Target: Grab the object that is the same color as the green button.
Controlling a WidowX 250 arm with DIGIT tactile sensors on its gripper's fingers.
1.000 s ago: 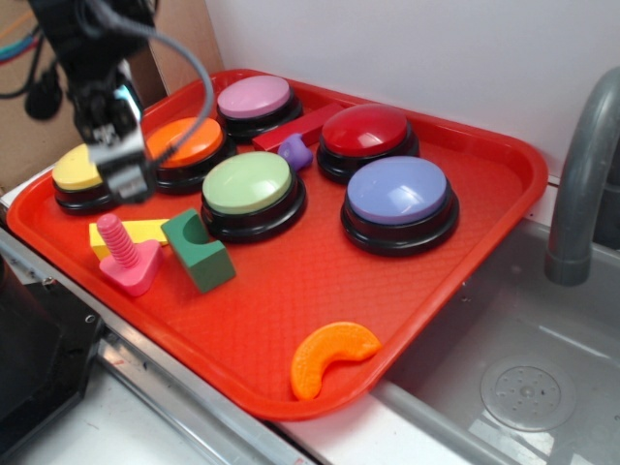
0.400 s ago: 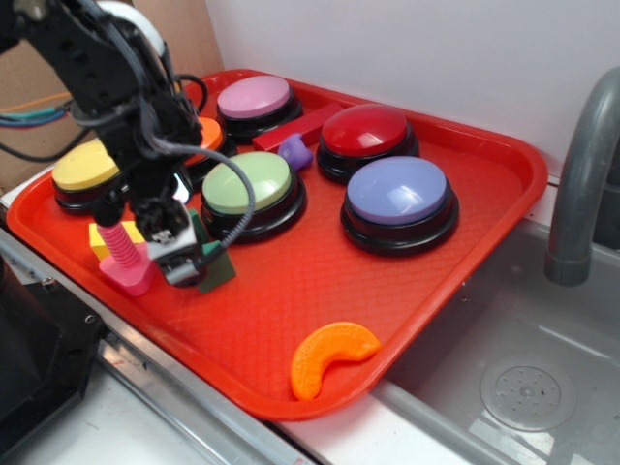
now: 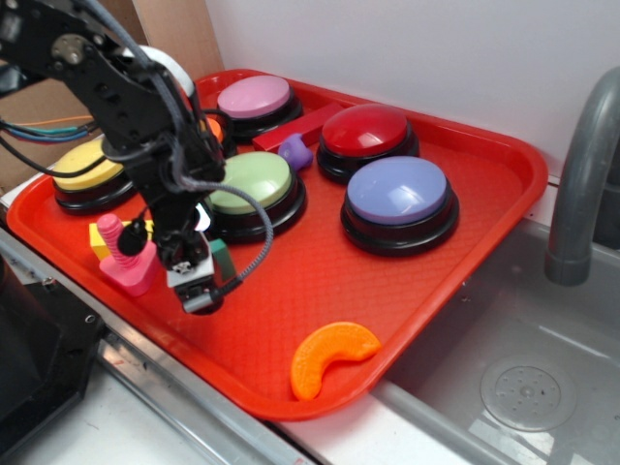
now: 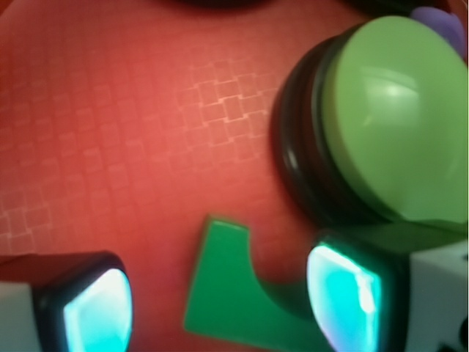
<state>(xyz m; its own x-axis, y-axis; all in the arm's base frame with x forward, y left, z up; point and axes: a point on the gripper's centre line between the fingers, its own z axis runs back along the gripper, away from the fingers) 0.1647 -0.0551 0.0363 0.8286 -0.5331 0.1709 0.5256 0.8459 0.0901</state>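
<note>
The black robot gripper (image 4: 220,304) is down over the small dark green block with the curved notch (image 4: 234,290), which lies flat on the red plastic tray (image 3: 387,291) just beside the large button with the pale green dome on a black base (image 4: 381,125); in the exterior view the block shows only as a green sliver (image 3: 221,258) behind the arm, between the pink screw-shaped toy (image 3: 126,257) and that green button. In the wrist view the jaws stand spread, one to each side of the block, with bare tray visible between the left one and the block's edge, while the right one sits over the notched side; nothing is gripped yet. The step in hand appears to be the final lining-up before the grasp; the next move probably calls for squeezing in squarely on the block's flanks, taking care that the right jaw does not slip into the notch or rub the button's black base, then lifting straight up.
</note>
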